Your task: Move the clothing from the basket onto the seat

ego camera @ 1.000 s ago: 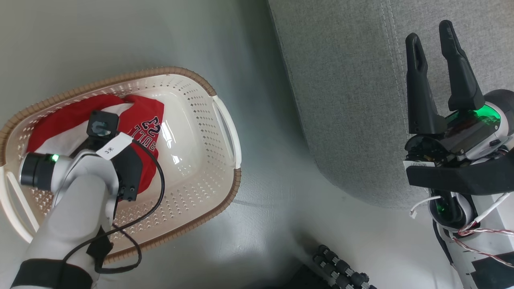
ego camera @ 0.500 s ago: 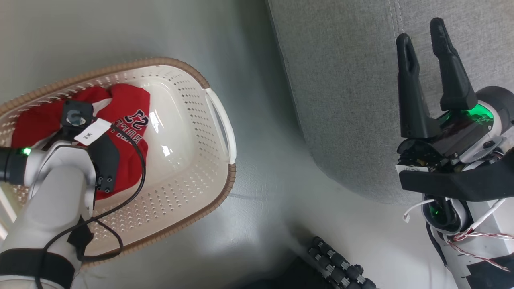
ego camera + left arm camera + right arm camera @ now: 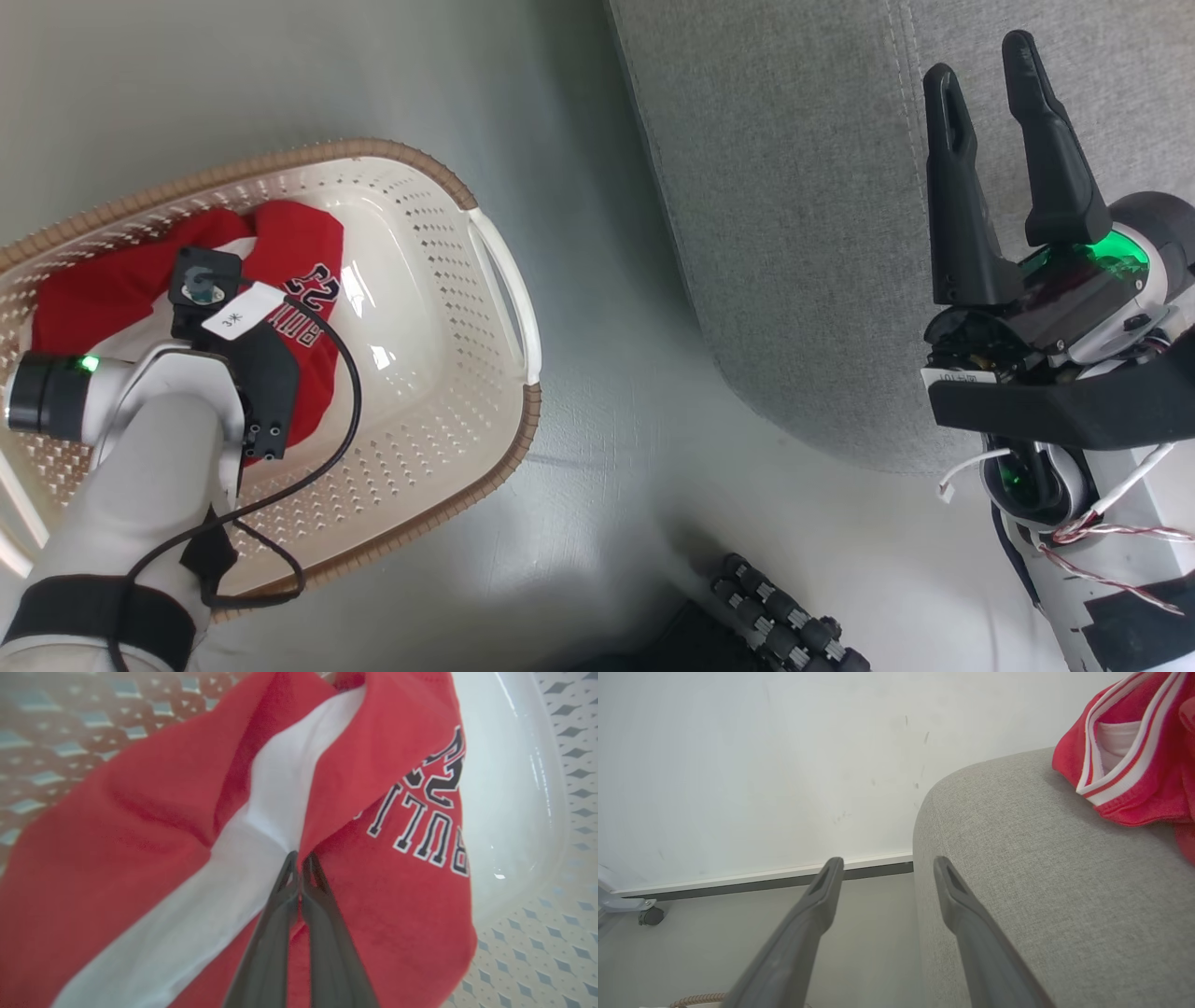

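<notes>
Soft bright-red sports garment point(image 3: 103, 289), white panel, dark lettering: bunched in the nine o'clock half of the cream perforated plastic basket with brown woven-look rim point(image 3: 392, 149). Basket on the floor at the robot's ten o'clock.

Left gripper point(image 3: 299, 863) down in the cloth, dark fingers pressed together, pinching a fold where the white panel meets the red.

Cloth looks light, limp, not slippery. Likely to drape and trail on a lift, and could snag the rim. A pinch on a bunched fold near the middle seems safer than one on a loose edge.

Large grey woven-fabric seat point(image 3: 794, 233) at one o'clock, well apart from the basket. Second red garment point(image 3: 1148, 774), striped trim, lies on it.

Right gripper point(image 3: 978, 61) above the seat's edge, fingers spread, holding nothing
</notes>
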Tool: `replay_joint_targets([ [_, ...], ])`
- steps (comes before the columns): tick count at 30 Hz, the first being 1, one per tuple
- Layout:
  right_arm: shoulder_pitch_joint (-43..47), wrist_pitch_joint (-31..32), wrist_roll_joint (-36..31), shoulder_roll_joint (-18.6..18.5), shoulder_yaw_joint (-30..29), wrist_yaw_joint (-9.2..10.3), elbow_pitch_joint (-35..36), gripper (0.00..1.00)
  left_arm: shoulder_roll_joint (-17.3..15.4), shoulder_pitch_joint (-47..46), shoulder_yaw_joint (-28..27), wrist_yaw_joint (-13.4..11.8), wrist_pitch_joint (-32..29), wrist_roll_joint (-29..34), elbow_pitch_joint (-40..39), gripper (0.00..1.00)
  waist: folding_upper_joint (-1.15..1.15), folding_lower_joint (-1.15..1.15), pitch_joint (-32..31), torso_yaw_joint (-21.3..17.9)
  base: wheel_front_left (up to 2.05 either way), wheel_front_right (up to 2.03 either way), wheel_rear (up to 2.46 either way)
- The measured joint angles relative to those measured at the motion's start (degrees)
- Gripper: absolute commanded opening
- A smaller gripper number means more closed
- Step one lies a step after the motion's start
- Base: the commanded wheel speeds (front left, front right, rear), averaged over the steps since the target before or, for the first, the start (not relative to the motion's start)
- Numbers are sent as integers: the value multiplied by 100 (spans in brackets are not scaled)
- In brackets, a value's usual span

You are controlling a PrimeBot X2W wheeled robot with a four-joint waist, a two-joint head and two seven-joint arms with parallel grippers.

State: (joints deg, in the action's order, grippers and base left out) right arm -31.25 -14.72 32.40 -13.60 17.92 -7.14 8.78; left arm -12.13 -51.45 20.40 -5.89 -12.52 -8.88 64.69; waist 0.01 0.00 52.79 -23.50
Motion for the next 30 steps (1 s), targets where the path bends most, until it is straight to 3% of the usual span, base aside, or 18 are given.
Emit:
replay_joint_targets([
  [8, -102, 0, -9, 18, -71, 0, -204, 100, 213, 50, 4, 98, 365, -12, 89, 0, 0, 0, -298, 76, 0, 0, 0],
  [19, -48, 0, -27, -79, -301, 0, -475, 100, 705, 419, -23, 458, 1228, -214, -14, 0, -2, 0, -985, 333, 0, 0, 0],
  [30, 148, 0, -65, -191, -476, 0, -635, 100, 827, 850, -178, 749, 2336, -524, -263, 0, -1, -1, -1876, 783, 0, 0, 0],
])
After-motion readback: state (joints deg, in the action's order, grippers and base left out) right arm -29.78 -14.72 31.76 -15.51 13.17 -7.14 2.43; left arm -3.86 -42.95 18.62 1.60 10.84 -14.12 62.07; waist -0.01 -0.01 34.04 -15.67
